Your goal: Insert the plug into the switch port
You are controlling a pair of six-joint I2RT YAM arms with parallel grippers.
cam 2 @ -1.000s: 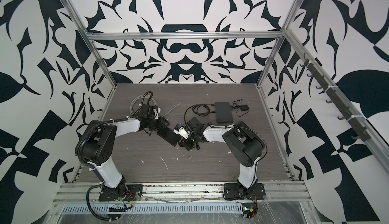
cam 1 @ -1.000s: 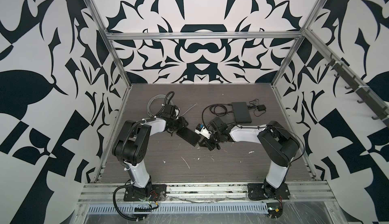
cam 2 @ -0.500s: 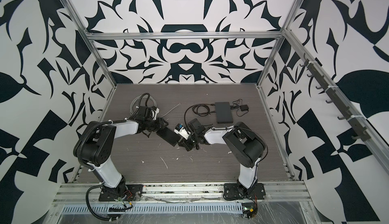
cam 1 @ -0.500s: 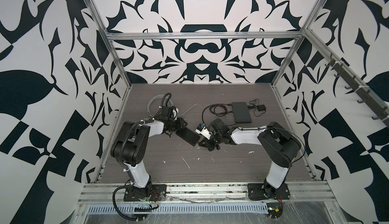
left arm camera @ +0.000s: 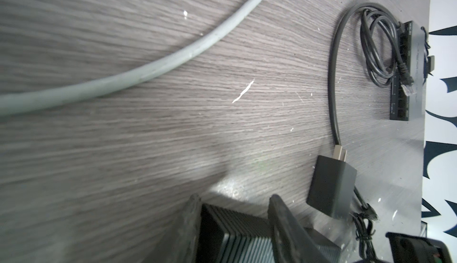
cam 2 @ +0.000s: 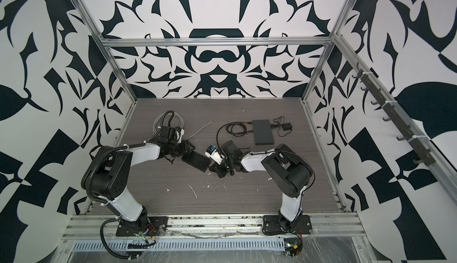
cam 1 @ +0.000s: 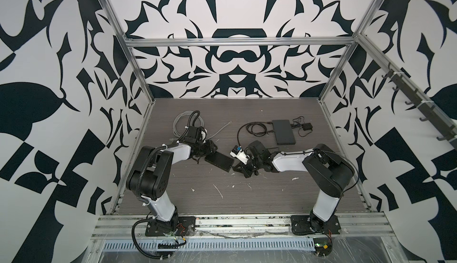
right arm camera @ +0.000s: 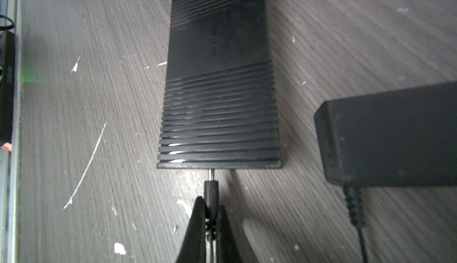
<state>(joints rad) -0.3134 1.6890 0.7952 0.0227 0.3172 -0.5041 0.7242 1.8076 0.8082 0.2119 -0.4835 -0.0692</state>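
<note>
Across the last second almost nothing has shifted in the top views. The switch (cam 1: 219, 161) lies at the same slant, and both arms stay at its two ends. That stillness reads as the fine end of the insertion, not a fresh approach, and the plug is judged only started, not seated.

Nearest, the right gripper (right arm camera: 210, 208) is clenched on the plug (right arm camera: 211, 192), a short, round, black rubbery sleeve pinched between two dark wedge-shaped fingers (right arm camera: 197, 224). Just ahead of the fingertips, a thin bright metal pin (right arm camera: 211, 174) runs from the sleeve to the switch's near edge. The port it meets is hidden under that edge, and the sleeve is still clear of the casing. Beyond the pin the casing is a long black plastic slab: close glossy ribs, then a smooth matt band, then ribs again. To one side of the fingers, apart from them, sits a blocky matt power adapter (right arm camera: 390, 135) with a thin lead.

At the far end the left gripper (left arm camera: 233, 206) grasps the switch, one finger at its short end and the other across the casing, bracing it on the scuffed grey wood-grain table (right arm camera: 86, 101). Well past those fingers lie a smooth grey cable (left arm camera: 148, 74) and a flat black box (left arm camera: 415, 76) with a coiled cord.
</note>
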